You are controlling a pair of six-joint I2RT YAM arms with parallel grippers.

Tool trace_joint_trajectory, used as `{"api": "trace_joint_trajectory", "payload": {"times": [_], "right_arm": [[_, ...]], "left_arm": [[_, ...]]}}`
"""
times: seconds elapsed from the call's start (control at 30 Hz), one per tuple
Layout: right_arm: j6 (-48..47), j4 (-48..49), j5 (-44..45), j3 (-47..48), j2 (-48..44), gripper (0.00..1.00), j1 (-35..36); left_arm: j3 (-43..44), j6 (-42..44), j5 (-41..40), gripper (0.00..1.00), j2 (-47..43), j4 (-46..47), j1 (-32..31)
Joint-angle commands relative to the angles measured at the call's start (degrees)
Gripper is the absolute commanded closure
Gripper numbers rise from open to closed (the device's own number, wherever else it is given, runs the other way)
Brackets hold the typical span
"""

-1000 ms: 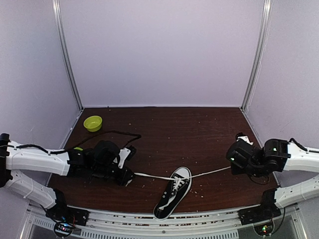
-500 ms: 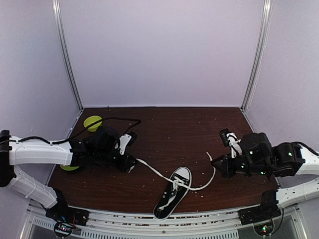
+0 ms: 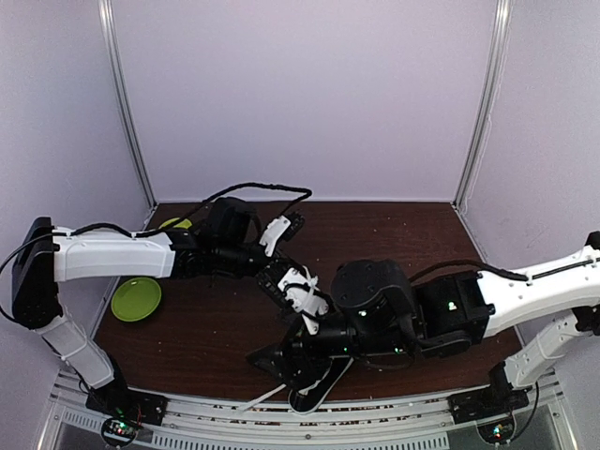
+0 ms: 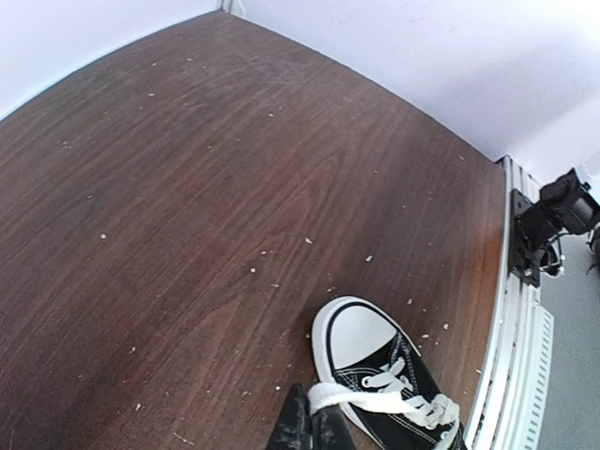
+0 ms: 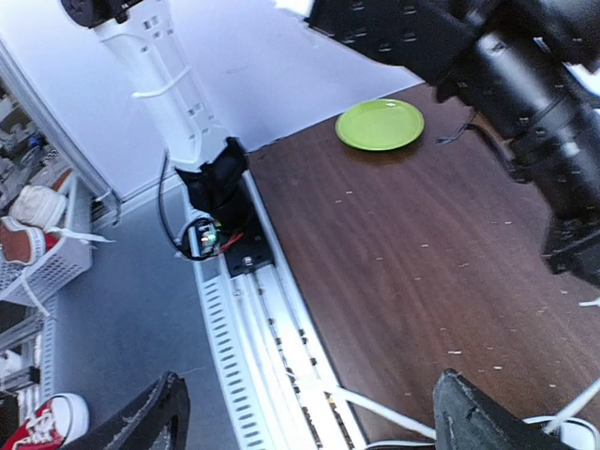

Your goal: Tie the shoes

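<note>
Left claw (image 4: 309,424) pinches a flat white lace (image 4: 364,397) of the black canvas sneaker (image 4: 377,364); right claw (image 5: 314,419) gapes wide above the wood-grain tabletop (image 5: 412,244), near edge.

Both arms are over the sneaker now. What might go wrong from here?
The left claw is shut on a lace at the sneaker; a hard pull may drag the sneaker. A loose lace trails by the rail under the open right claw and may snag. Both claws are close and may collide.

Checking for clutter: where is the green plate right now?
In the top view, the green plate lies on the left side of the table, just nearer the camera than the white forearm of the left arm.
</note>
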Motion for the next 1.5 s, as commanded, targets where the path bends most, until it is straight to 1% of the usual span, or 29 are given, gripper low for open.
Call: {"api": "trace_joint_trajectory", "payload": {"times": [0.0,0.03,0.13,0.23,0.27,0.37,0.57,0.67,0.7,0.73,0.8,0.83,0.87,0.9,0.93,0.97,1.0,1.07,1.2,1.33,1.47], "right_arm": [[2.4,-4.94,11.26,-3.67,-6.96,0.09,-7.36],[4.46,-5.21,10.71,-5.87,-8.16,0.1,-10.23],[7.25,-1.37,3.64,-12.96,-10.64,0.12,-19.09],[7.45,3.42,-2.23,-17.29,-10.66,0.14,-24.34],[7.13,4.61,-3.47,-17.61,-10.26,0.16,-25.27],[5.14,7.26,-7.16,-16.62,-7.98,0.25,-27.0],[3.16,7.37,-11.17,-12.27,-1.82,0.48,-28.38],[2.79,7.74,-12.83,-11.91,-0.9,0.53,-28.37],[2.8,7.78,-12.79,-11.93,-0.89,0.58,-28.36],[2.86,7.84,-12.4,-12.13,-0.98,0.67,-28.34],[3.03,8.18,-11.23,-12.68,-1.55,0.86,-28.46],[3.19,8.22,-10.59,-12.99,-1.96,0.94,-28.47],[3.7,8.18,-9.97,-13.4,-2.62,1.0,-28.4],[4.29,8.04,-8.97,-13.97,-3.36,1.0,-28.46],[4.97,7.91,-7.88,-14.95,-4.26,1.0,-28.47],[5.71,7.72,-6.71,-15.92,-5.54,1.0,-28.47],[6.63,7.48,-5.54,-16.98,-6.44,1.0,-28.45],[8.33,7.58,-4.24,-19.4,-8.02,1.0,-28.47],[10.93,8.48,-2.75,-23.19,-10.12,1.0,-28.43],[12.18,8.8,-2.06,-24.74,-11.11,1.0,-28.47],[12.21,8.93,-1.87,-24.81,-11.39,1.0,-28.45]], "left_arm": [[0.17,2.72,5.49,1.0,-1.06,3.96,0.27],[-0.17,2.58,6.42,1.0,-1.32,4.81,0.27],[-0.92,1.92,8.18,1.0,-1.54,7.02,0.21],[-0.7,1.58,9.03,1.0,-1.19,8.1,0.09],[-0.55,1.5,9.36,1.0,-1.04,8.15,0.05],[0.0,1.53,9.96,1.0,-0.32,8.08,-0.14],[0.5,0.68,10.24,1.0,0.86,8.83,-0.58],[0.5,0.44,9.62,1.0,1.0,9.13,-0.6],[0.59,0.44,9.62,1.0,1.08,9.01,-0.6],[0.67,0.44,9.66,1.0,1.12,9.03,-0.6],[0.69,0.59,10.07,1.0,1.36,9.13,-0.68],[0.69,0.6,10.06,0.98,1.39,8.95,-0.74],[0.63,0.6,9.55,0.86,1.36,8.44,-0.82],[0.11,0.6,8.52,0.69,1.13,8.05,-0.97],[-1.01,0.61,7.47,0.56,0.8,7.92,-1.15],[-2.36,1.0,6.23,0.51,0.32,7.95,-1.65],[-3.9,1.47,4.82,0.48,-0.06,7.93,-2.25],[-6.7,1.1,3.13,0.47,-0.12,8.1,-3.94],[-10.59,-1.14,4.43,0.48,2.13,11.89,-8.77],[-10.98,-1.86,7.18,0.48,5.21,14.34,-12.88],[-10.94,-1.43,8.81,0.48,7.96,14.28,-13.79]]}}
